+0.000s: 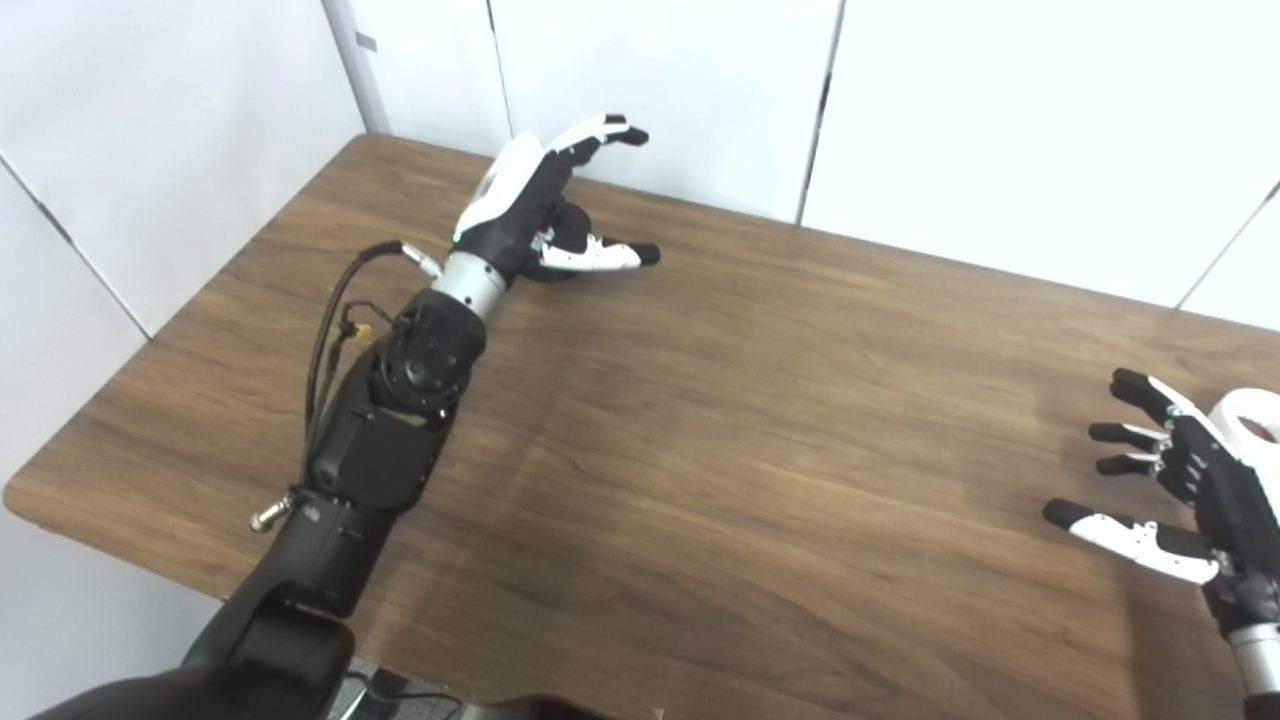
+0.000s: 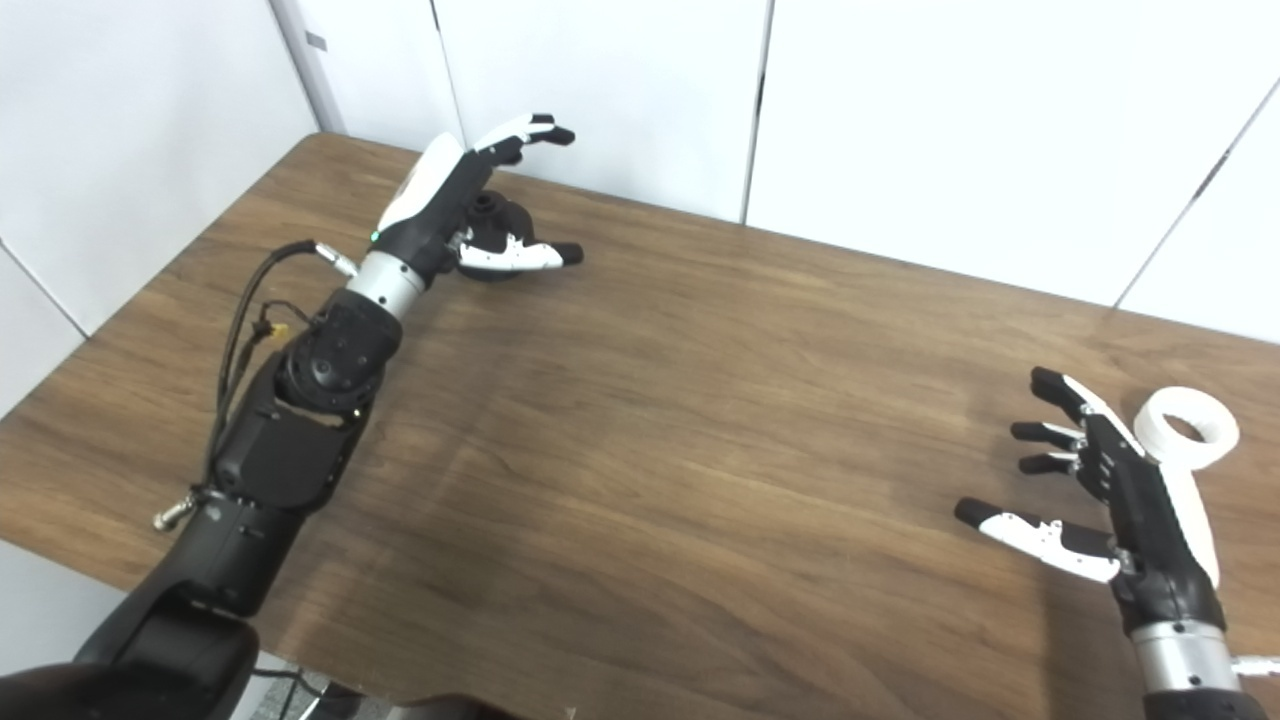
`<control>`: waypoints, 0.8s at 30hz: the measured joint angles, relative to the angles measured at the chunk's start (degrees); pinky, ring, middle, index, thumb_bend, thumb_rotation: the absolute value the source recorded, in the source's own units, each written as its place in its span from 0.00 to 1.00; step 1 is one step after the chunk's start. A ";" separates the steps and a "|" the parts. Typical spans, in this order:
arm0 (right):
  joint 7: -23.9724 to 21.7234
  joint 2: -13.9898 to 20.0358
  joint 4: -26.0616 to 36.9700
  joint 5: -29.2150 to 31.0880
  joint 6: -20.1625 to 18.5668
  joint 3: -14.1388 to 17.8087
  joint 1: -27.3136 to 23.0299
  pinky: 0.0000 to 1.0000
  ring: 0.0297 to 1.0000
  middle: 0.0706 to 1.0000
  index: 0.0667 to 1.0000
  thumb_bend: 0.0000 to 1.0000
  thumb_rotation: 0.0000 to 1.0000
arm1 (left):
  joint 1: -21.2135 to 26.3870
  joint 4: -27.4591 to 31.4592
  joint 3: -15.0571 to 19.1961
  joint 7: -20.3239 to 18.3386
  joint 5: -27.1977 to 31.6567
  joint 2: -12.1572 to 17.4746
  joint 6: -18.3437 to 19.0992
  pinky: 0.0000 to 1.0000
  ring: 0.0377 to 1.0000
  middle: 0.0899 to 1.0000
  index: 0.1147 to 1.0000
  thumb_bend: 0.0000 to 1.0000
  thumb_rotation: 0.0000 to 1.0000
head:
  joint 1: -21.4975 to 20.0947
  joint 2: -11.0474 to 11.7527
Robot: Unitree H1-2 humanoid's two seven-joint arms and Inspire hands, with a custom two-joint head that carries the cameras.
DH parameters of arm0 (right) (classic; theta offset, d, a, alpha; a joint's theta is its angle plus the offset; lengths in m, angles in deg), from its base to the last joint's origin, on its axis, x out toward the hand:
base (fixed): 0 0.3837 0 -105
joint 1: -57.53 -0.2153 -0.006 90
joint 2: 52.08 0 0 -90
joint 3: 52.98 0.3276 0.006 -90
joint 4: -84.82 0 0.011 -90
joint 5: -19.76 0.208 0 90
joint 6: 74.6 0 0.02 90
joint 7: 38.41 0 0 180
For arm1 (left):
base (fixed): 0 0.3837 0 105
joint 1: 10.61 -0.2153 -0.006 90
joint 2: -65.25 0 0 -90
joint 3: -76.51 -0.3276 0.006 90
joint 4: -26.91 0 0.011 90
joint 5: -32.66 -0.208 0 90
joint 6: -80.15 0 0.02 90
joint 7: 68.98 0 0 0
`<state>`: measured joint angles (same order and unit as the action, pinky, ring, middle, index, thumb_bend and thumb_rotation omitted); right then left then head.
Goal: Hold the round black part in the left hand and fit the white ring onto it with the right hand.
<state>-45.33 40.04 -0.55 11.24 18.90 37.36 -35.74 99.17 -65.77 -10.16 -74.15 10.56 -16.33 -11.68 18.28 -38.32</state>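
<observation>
The round black part (image 2: 497, 222) lies on the table near the far left, mostly hidden in the left eye view (image 1: 570, 228). My left hand (image 1: 545, 200) reaches over it with fingers spread and thumb (image 2: 520, 256) alongside; the part sits below the open hand, not clamped. The white ring (image 2: 1192, 427) lies flat on the table at the right edge. My right hand (image 2: 1100, 480) hovers open just left of the ring, fingers apart, touching nothing. In the left eye view the ring (image 1: 1250, 415) is partly hidden behind that hand (image 1: 1170, 480).
The brown wooden table (image 1: 750, 420) runs up to white wall panels at the back. Its left edge and near left corner are in view. The left forearm (image 1: 400, 400) with loose cables stretches across the table's left side.
</observation>
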 measured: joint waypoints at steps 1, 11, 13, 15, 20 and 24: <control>0.00 0.05 0.00 0.00 0.00 0.00 0.00 0.61 0.72 0.86 0.85 0.77 0.25 | 0.38 -0.41 0.05 0.01 -0.10 0.19 0.66 0.85 0.95 0.93 0.79 0.84 0.18 | 0.00 0.00; -0.05 0.17 0.00 0.23 0.00 0.06 0.08 0.63 0.73 0.87 0.85 0.76 0.22 | 1.68 -2.92 0.19 0.69 -1.15 2.54 2.33 0.82 0.95 0.93 0.77 0.87 0.18 | -0.09 -0.09; -0.11 0.17 0.00 0.33 0.00 0.06 0.08 0.63 0.73 0.87 0.85 0.76 0.22 | 2.10 -3.13 0.18 0.69 -1.63 3.11 3.35 0.79 0.94 0.93 0.77 0.88 0.18 | 0.00 -0.18; -0.13 0.22 0.00 0.33 0.00 0.06 0.09 0.63 0.73 0.87 0.85 0.76 0.22 | 2.56 -3.39 0.13 0.70 -2.33 3.75 3.53 0.79 0.94 0.94 0.77 0.90 0.19 | 0.00 -0.18; -0.15 0.69 0.01 0.33 0.00 0.07 0.21 0.61 0.73 0.87 0.85 0.75 0.22 | 3.84 -5.64 -0.25 0.73 -4.30 5.09 4.87 0.82 0.97 0.94 0.77 0.94 0.24 | 0.00 -0.18; -0.15 0.92 0.01 0.36 0.02 0.06 0.40 0.61 0.73 0.87 0.85 0.75 0.21 | 4.09 -6.29 -0.73 0.79 -6.40 5.86 6.48 0.82 0.99 0.95 0.77 0.98 0.29 | 0.00 -0.26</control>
<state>-45.48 40.96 -0.53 11.60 18.92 37.42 -35.34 103.27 -72.06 -10.89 -73.36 4.16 -10.47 -5.20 18.28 -38.58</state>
